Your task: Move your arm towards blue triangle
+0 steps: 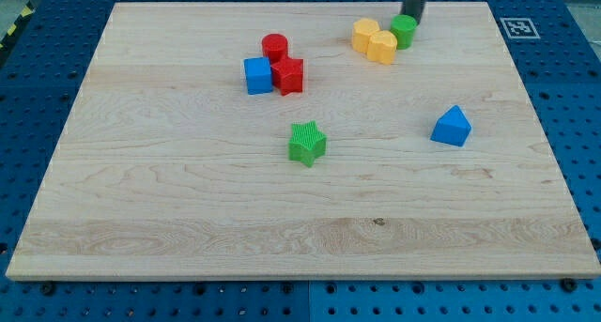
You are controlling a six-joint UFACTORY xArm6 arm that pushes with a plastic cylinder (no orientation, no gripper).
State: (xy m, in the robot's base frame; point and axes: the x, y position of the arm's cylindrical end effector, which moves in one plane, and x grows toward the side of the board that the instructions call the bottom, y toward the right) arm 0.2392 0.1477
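The dark rod came down at the upper right of the frame, my tip (414, 20) just behind the small green cylinder block (404, 29), touching or nearly so; I could not tell which. It held nothing, having no jaws to open. The blue triangular block (452, 127) sat alone, right of centre, well apart from the tip, so the reach looked barely begun. The yellow block pair (375, 38) pressed against the green cylinder. The rod's upper part was cut off by the frame's top.

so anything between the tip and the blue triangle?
No. In the camera view my tip sits beside the green cylinder; the board from there down to the blue triangle is bare.
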